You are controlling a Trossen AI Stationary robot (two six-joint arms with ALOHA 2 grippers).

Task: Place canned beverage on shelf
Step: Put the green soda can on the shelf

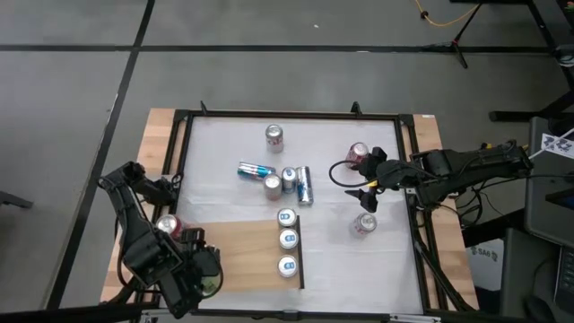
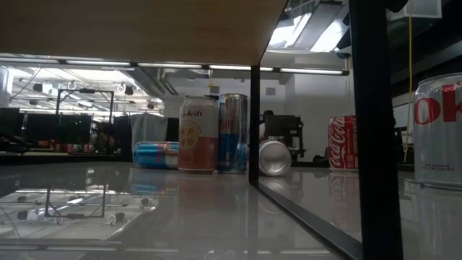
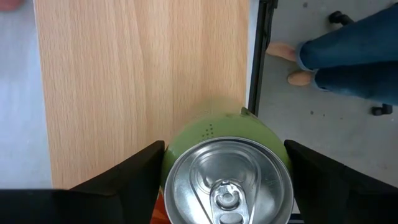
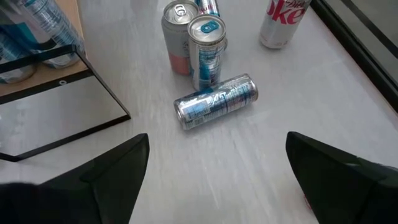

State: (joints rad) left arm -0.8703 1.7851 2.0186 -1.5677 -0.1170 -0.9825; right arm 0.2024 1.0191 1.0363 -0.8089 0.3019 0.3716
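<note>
Left hand (image 3: 224, 171), three shelf (image 1: 242, 247) cans (image 1: 287, 240)

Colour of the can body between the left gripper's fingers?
Light green can with silver top; left wrist view shows it best.

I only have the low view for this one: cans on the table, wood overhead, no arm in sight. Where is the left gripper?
Observer: The left gripper is above the shelf, at its outer edge by the table frame, with a green can right in front of its wrist camera.
Operator: What stands on the shelf?
Observer: Three upright cans, in a row along the edge with the dark strip.
Operator: And the right arm?
Observer: The right gripper hangs open over the right side of the table, close to a red can, holding nothing.
</note>
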